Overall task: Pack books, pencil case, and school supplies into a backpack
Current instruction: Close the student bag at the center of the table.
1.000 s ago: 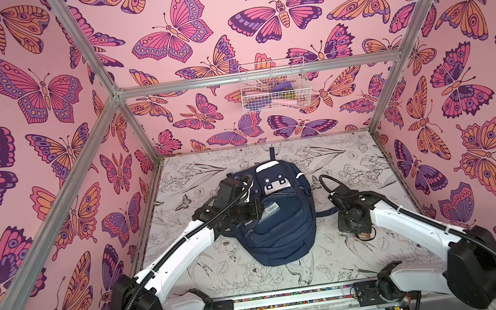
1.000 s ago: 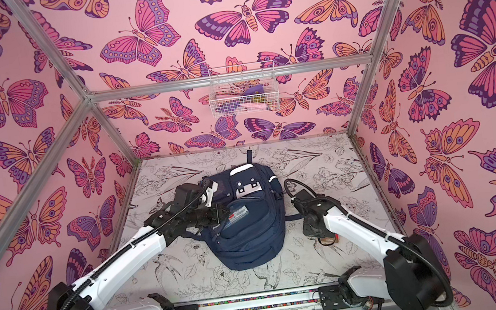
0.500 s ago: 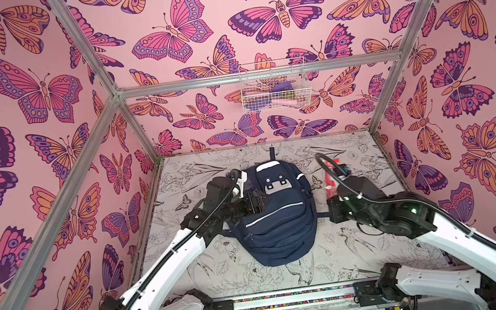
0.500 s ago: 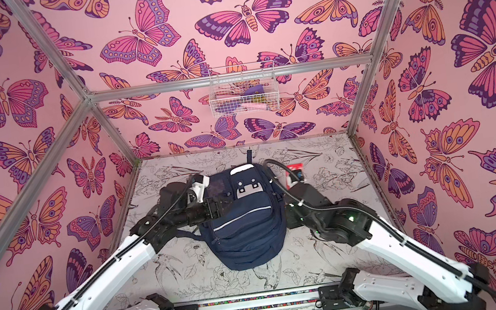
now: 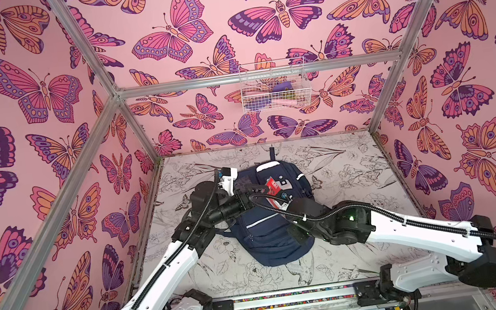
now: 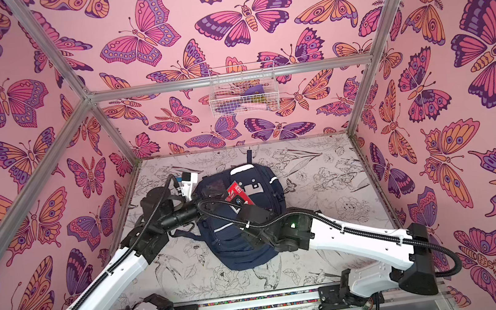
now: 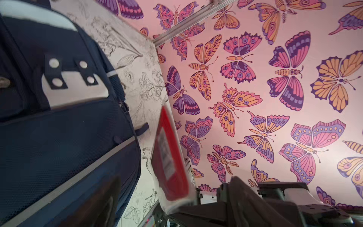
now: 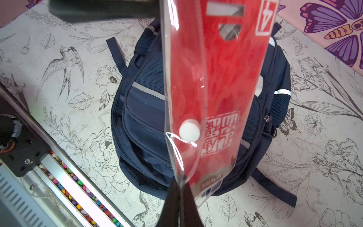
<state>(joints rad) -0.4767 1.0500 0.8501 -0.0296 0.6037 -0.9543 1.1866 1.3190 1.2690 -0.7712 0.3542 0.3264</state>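
The supply-packing step is being carried out: a red packet (image 8: 216,88) is being pinched by its clear sleeve in the right gripper (image 8: 177,184), with that arm stretched over the backpack (image 5: 269,233), which is lying flat on the table (image 5: 356,181). The left gripper (image 5: 257,190) is wide open but closing beside the packet. Handing the packet over to the left gripper is likely being called for next.

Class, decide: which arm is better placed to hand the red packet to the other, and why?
Right: the right gripper is shut on the red packet above the backpack; the left gripper is still open, gripping nothing.
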